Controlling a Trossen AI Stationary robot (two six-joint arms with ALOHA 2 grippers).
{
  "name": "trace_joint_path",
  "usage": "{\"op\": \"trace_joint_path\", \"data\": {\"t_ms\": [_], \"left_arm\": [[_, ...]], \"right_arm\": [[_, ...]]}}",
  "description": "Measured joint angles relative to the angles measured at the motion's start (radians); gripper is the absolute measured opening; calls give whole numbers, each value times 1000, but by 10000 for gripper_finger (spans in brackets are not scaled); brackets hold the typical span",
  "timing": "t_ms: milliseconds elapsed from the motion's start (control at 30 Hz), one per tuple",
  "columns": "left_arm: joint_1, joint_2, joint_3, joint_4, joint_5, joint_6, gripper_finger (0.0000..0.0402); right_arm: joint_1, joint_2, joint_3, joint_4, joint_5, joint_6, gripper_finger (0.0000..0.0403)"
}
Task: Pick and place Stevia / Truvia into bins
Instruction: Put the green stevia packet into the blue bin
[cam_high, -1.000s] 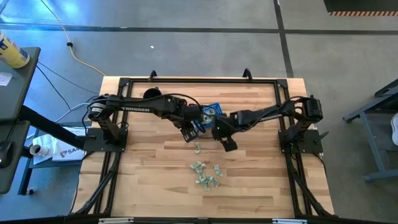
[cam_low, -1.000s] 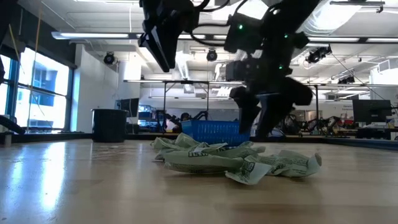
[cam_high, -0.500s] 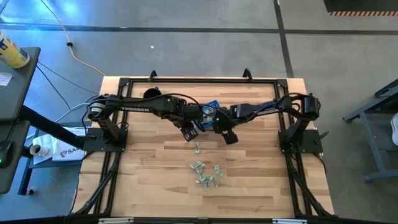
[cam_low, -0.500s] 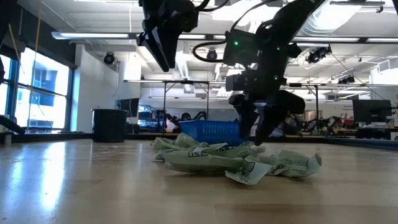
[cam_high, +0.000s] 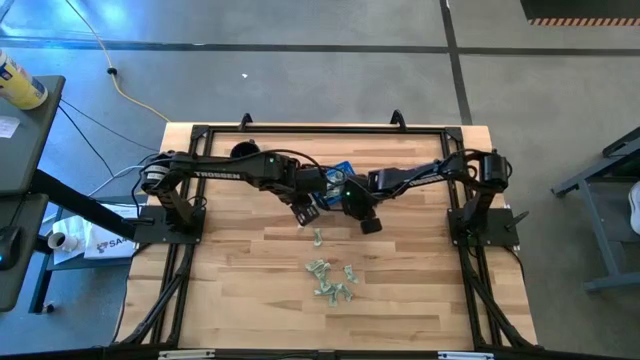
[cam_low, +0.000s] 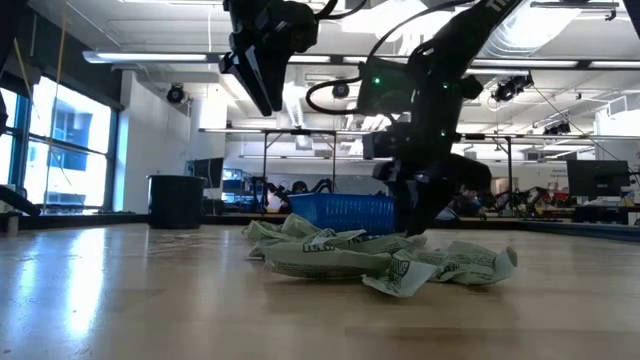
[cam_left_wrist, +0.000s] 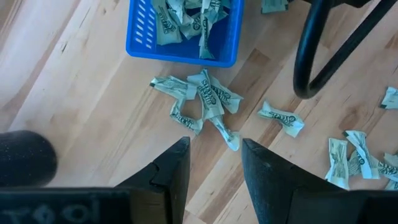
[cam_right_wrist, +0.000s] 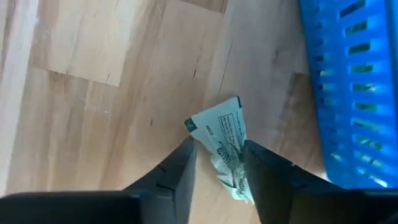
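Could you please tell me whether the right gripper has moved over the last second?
Yes. In the high view the right gripper has pulled back toward the blue basket, away from the packet pile.

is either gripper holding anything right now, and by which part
The right gripper is not holding anything yet, still closing on one sweetener packet at its near end, beside the blue basket. The left gripper is open and holds nothing.

Left arm stretched rightward across the far half, left gripper (cam_high: 302, 213) raised clear of the surface, fingers (cam_left_wrist: 171, 167) parted with nothing between. Right arm reaching leftward toward the centre, right gripper (cam_high: 367, 224) lowered to the surface, fingers (cam_right_wrist: 183, 171) closing on a packet (cam_right_wrist: 224, 138).
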Motion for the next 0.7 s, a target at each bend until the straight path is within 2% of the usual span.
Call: {"op": "trace_joint_path", "data": {"t_ms": [200, 300, 500, 600, 700], "left_arm": [[0, 0, 0, 1, 0, 0, 179], [0, 0, 0, 0, 0, 0, 179], [-2, -8, 0, -64, -14, 0, 179], [-13, -31, 1, -114, -54, -5, 179], [-21, -67, 0, -147, -87, -23, 179]], "right_arm": [[20, -36, -5, -69, 22, 143, 51], [35, -104, -12, -75, -21, 247, 9], [25, -286, -6, 108, 10, 403, 14], [-27, -303, -6, 158, 19, 404, 3], [-79, -256, -6, 176, 7, 410, 16]]}}
